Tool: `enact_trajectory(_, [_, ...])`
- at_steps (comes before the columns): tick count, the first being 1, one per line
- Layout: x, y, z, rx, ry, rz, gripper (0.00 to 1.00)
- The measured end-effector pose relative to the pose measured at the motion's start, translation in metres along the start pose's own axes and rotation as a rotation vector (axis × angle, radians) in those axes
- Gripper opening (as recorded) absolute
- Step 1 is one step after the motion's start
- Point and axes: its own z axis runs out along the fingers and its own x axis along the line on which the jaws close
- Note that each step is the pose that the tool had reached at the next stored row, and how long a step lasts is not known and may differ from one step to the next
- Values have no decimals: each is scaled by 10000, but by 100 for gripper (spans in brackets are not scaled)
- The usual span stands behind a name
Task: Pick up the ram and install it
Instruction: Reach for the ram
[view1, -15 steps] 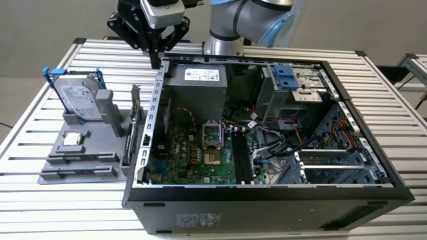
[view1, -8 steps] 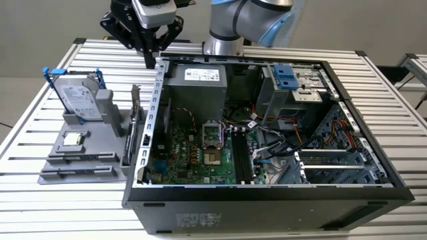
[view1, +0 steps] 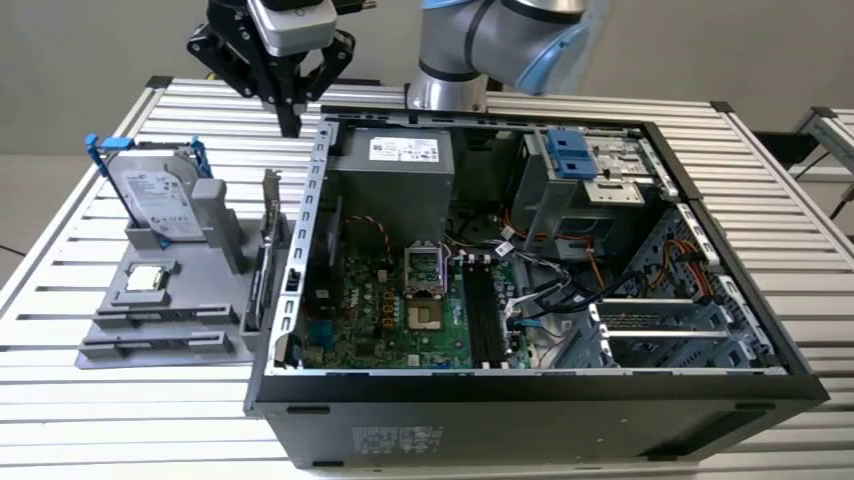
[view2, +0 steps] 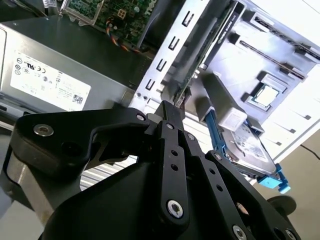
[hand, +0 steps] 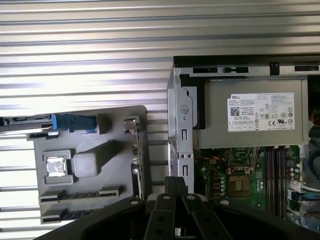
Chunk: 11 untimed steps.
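Black pincer (view1: 290, 128) of matte, bolted metal links, tapering to a blunt point, fingers pressed together on nothing. Hanging over the table (view1: 774, 170), just outside the far corner of the open computer case (view1: 534, 400).

Away from the pincer and untouched: the ram (view1: 267, 262), long, thin, flat sticks of circuit board. Standing on their long edges in the grey plastic holder (view1: 160, 335), in the low slots at its front. In the second wrist view, the ram (view2: 210, 45) in the holder's slots at the upper right.

On the same holder, toward the exterior view's left: a silver hard drive (view1: 160, 200) with a glossy lid, upright in a blue frame. In front of it, a small square silver processor chip (view1: 144, 279), lying flat.

Table of bright, ribbed aluminium slats.

Inside the case: a boxy grey power supply (view1: 400, 160) with a white label, a green motherboard (view1: 387, 320), long black memory slots (view1: 483, 315), and loose bundles of thin cables (view1: 561, 270).
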Motion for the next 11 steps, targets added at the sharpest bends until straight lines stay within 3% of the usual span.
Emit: enact_trajectory(11, [177,-9,-4,-2,5,-100,0])
